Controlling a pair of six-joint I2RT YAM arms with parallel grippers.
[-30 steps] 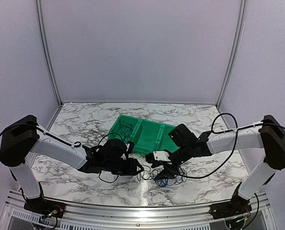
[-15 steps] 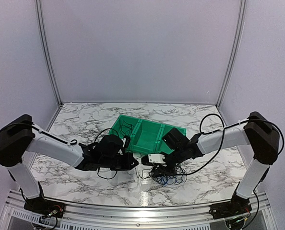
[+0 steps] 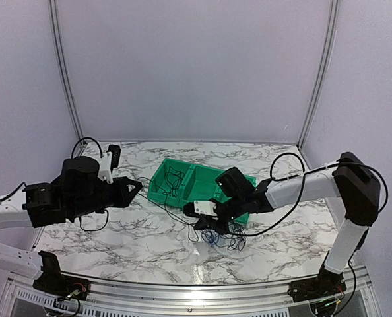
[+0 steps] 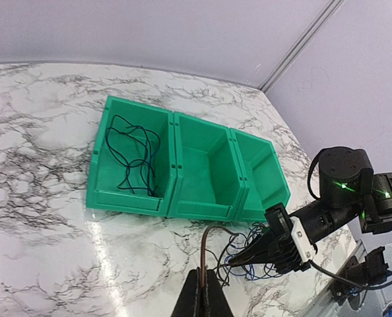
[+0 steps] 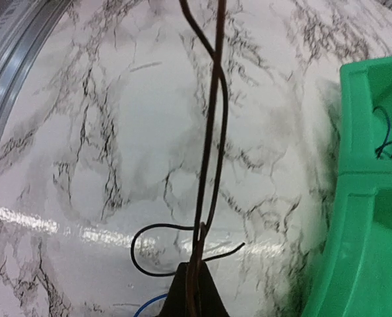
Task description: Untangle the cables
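Lying in a messy pile on the marble table (image 3: 117,244), just in front of the green bin (image 4: 136,201), the cables (image 3: 224,239) are black and blue. The left gripper (image 4: 202,294) is squeezed tight on one thin cable — so is the right gripper (image 5: 191,290), by the pile. Another black wire (image 4: 133,155) sits in the bin's end box.

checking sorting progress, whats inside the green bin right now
A thin black cable lies looped in the leftmost compartment of the green bin, left wrist view. The middle one shows bare floor. The third looks bare too, but its front wall hides part of its floor.
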